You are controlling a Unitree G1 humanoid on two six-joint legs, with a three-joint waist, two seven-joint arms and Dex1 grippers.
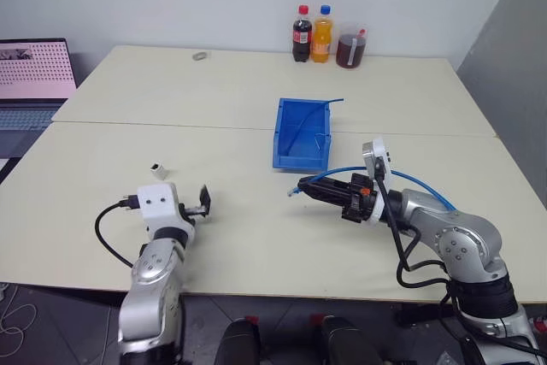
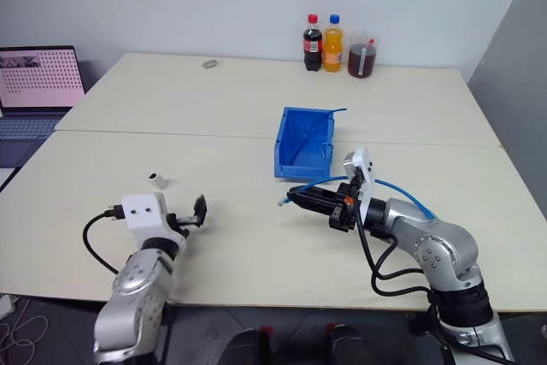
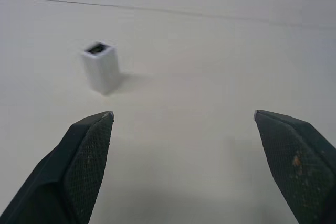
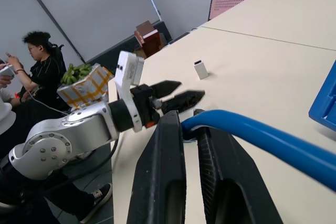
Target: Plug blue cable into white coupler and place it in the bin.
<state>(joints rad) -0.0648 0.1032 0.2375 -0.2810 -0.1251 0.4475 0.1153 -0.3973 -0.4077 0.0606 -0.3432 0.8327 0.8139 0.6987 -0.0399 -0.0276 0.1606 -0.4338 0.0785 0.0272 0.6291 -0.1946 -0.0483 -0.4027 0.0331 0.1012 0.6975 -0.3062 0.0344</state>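
The white coupler (image 1: pixel 156 169) stands upright on the table, socket facing up, a little ahead of my left gripper (image 1: pixel 201 203) and to its left. That gripper is open wide, and the coupler (image 3: pixel 101 66) lies beyond its left fingertip (image 3: pixel 89 156), not between the fingers. My right gripper (image 1: pixel 308 190) hovers near the table's middle, pointing left and shut on the blue cable (image 1: pixel 338 170) close to its plug end. The cable (image 4: pixel 252 135) loops back past the right arm. The blue bin (image 1: pixel 302 134) sits just behind the right gripper.
Two soda bottles (image 1: pixel 312 33) and a jug of dark drink (image 1: pixel 350 49) stand at the far edge. A small grey item (image 1: pixel 200 55) lies far left. A laptop (image 1: pixel 34 70) sits off the table's left. A person (image 4: pixel 37 61) sits beyond the left side.
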